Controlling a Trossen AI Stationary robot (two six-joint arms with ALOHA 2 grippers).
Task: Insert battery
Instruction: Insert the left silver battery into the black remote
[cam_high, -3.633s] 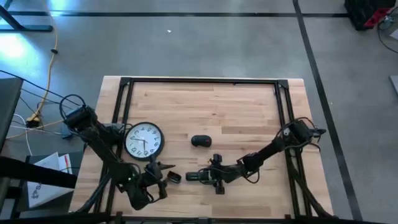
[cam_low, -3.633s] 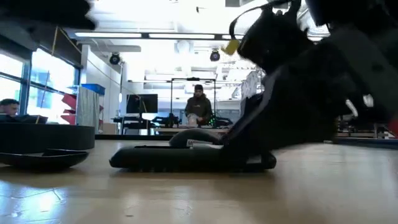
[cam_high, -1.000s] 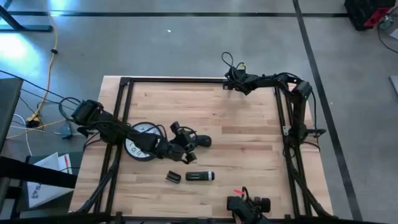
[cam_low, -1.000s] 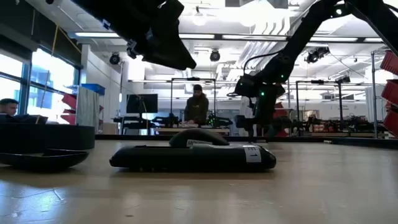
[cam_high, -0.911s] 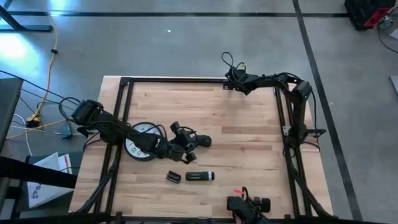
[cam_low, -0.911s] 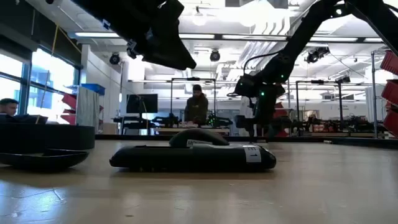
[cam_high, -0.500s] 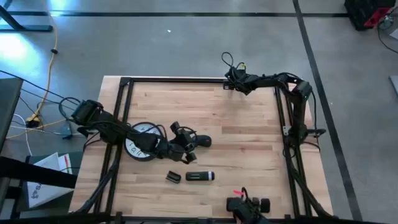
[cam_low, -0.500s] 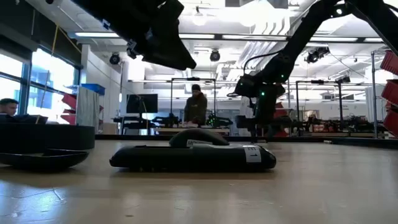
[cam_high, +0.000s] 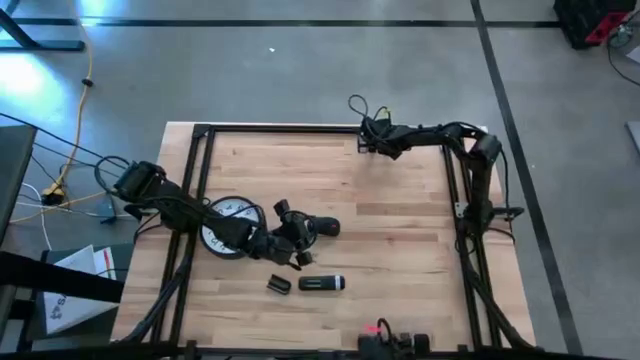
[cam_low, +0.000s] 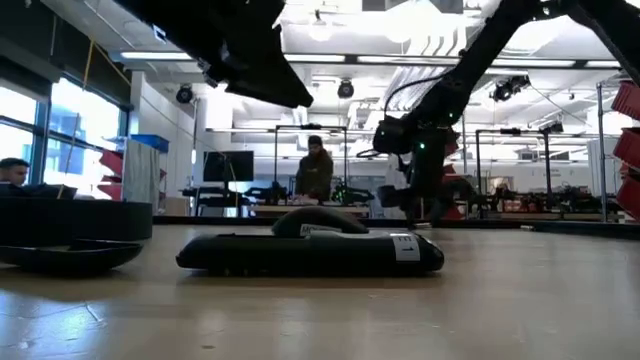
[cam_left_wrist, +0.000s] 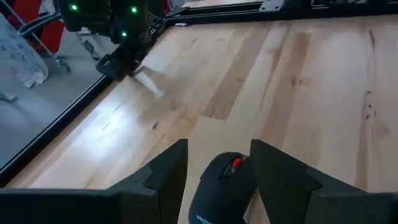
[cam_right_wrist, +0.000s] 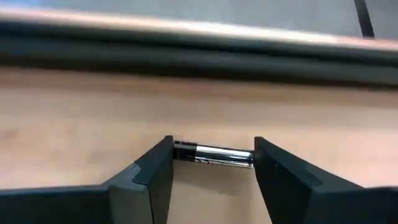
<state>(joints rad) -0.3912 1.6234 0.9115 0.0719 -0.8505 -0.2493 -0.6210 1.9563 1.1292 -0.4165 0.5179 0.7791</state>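
Your left claw (cam_left_wrist: 214, 171) hovers over the mouse (cam_high: 322, 227), fingers spread to either side of it and not yet touching; in the left wrist view the mouse sits between them, black with a small red mark on top. It lies just right of the clock (cam_high: 228, 222), which rests flat on the table (cam_high: 400, 210). Nearer the front edge than the mouse lie a small dark cover (cam_high: 279, 285) and, to its right, a black remote (cam_high: 321, 283) with a white end.

Well right of the mouse and at the far edge of the table, your right claw (cam_right_wrist: 211, 163) is closed on the battery (cam_right_wrist: 213, 154). The battery is a slim cylinder, dark at one end and shiny along the rest, held above the wood with its ends facing the two fingers, beside the black frame rail. It looks pinched, not loose.

You appear to be past the pick-up step: the battery is already lifted. Next, keep the right claw closed on it, since a round body gripped end to end may slip or roll, and carry it back toward whichever device has its compartment open. You cannot tell from here which one.
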